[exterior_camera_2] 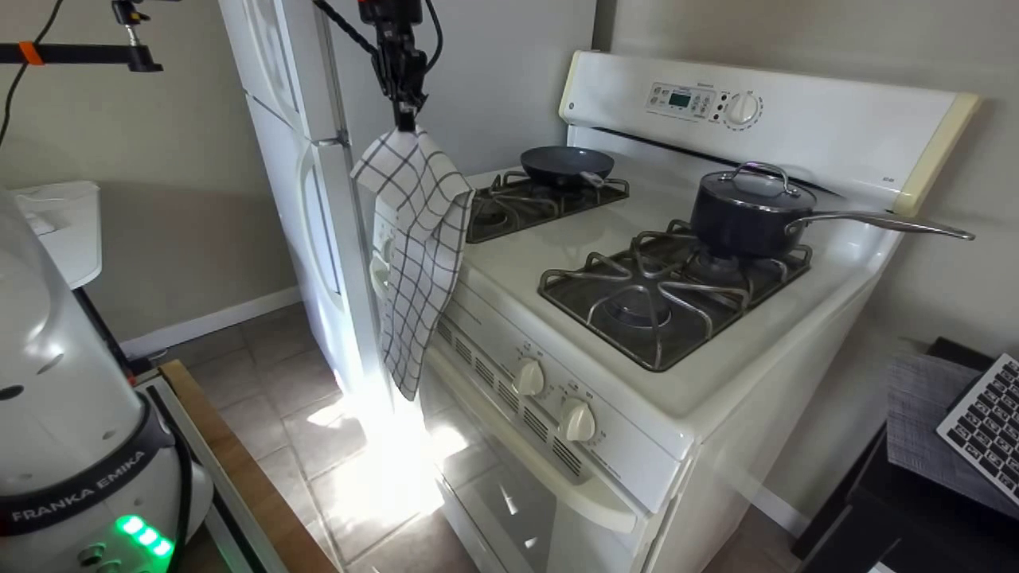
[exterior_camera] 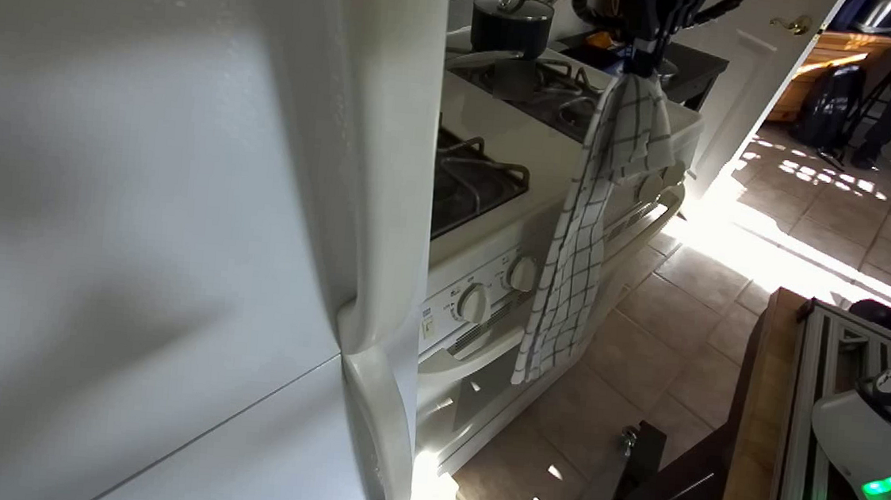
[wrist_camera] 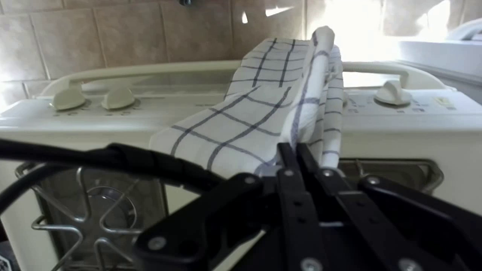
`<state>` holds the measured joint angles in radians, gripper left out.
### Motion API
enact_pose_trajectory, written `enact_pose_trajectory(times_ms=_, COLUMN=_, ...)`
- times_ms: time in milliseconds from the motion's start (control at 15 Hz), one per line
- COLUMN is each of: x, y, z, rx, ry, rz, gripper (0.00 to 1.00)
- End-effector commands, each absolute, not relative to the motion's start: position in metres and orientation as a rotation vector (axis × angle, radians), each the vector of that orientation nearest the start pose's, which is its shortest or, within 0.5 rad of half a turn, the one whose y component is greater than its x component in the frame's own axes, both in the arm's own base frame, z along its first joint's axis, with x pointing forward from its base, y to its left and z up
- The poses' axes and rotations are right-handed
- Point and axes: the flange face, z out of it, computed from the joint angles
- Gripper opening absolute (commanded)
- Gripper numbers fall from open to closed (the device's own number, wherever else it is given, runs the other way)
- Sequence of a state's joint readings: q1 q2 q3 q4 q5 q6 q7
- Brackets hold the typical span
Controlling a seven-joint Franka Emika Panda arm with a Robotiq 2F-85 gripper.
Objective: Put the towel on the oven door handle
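White dish towel (exterior_camera_2: 422, 247) with dark grid checks, kinda rumpled, dangles long and limp by the front of the gas range (exterior_camera_2: 573, 239); black hand (exterior_camera_2: 407, 119) points down, pinching its top.

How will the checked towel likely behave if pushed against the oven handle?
Probably floppy: the towel hangs in soft folds from the gripper. It looks thin, so likely light. Ungripped lower down, it may swing or buckle.

Glare whites out floor (exterior_camera: 748, 246) patches; soft shadows on refrigerator (exterior_camera: 155, 203); wrist view slightly soft.
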<state>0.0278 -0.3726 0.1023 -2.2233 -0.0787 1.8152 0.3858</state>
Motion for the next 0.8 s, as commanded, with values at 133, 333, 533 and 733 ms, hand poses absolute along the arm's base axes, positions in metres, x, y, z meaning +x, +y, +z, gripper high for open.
enact_pose_trajectory(times_ms=133, x=0.441, y=0.066, z=0.555, rx=-3.093, ry=0.386, rz=-0.223, gripper=0.01)
enact_pose_trajectory(times_ms=333, x=0.44, y=0.067, z=0.574, rx=-3.055, ry=0.371, rz=-0.295, gripper=0.01)
enact_pose_trajectory(times_ms=533, x=0.435, y=0.067, z=0.596, rx=-3.034, ry=0.344, rz=-0.34, gripper=0.01)
enact_pose_trajectory(times_ms=733, x=0.429, y=0.062, z=0.615, rx=-3.024, ry=0.324, rz=-0.392, gripper=0.01)
